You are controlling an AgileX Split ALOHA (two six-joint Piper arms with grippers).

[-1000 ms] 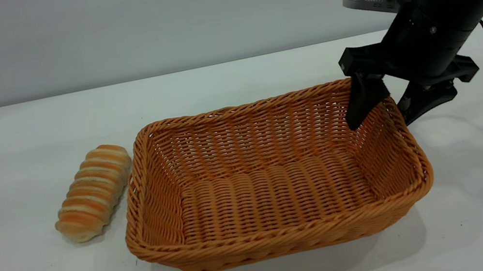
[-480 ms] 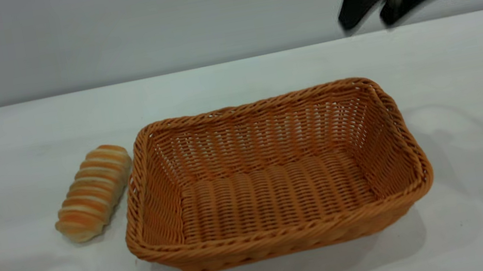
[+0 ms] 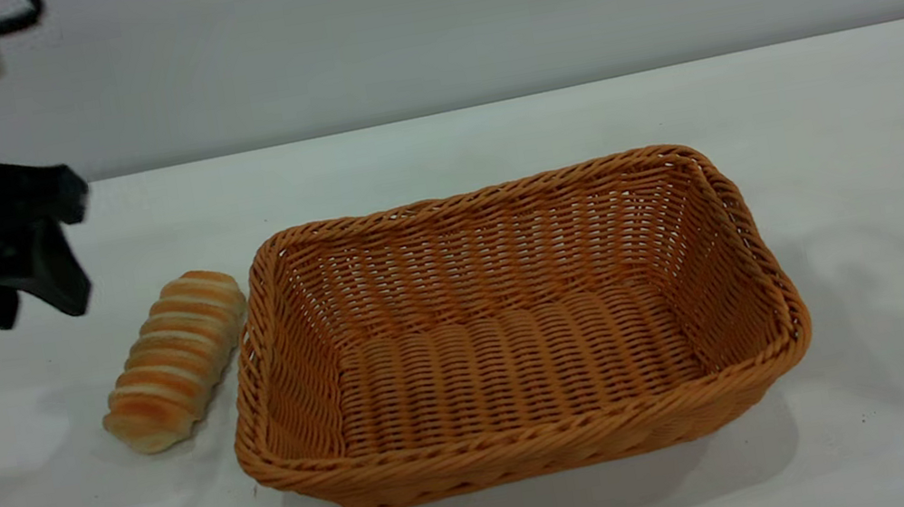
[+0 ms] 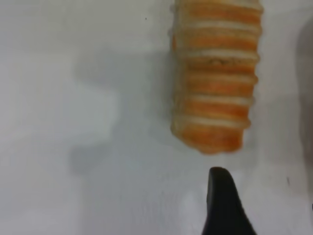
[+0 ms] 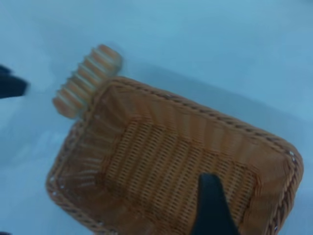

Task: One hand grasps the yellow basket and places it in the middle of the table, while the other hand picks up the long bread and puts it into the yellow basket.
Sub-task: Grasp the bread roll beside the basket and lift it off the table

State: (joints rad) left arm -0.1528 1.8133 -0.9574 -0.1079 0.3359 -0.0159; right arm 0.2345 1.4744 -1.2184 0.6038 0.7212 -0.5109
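Orange-tan wicker, the yellow basket (image 3: 511,331) is sitting empty mid-worktop (image 3: 854,131) in the exterior view, the long bread (image 3: 176,359) lying just beside its left rim; the left gripper (image 3: 42,299), half cut off, is hovering above-left, fingers slightly parted. The left wrist view is showing the bread (image 4: 215,78) beyond one dark fingertip (image 4: 222,205). The right wrist view is looking down over the basket (image 5: 171,161) past a single finger (image 5: 210,208), so I cannot tell that gripper's state.

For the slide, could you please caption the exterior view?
Left tool approaches the long bread lying beside the empty yellow basket on the table.
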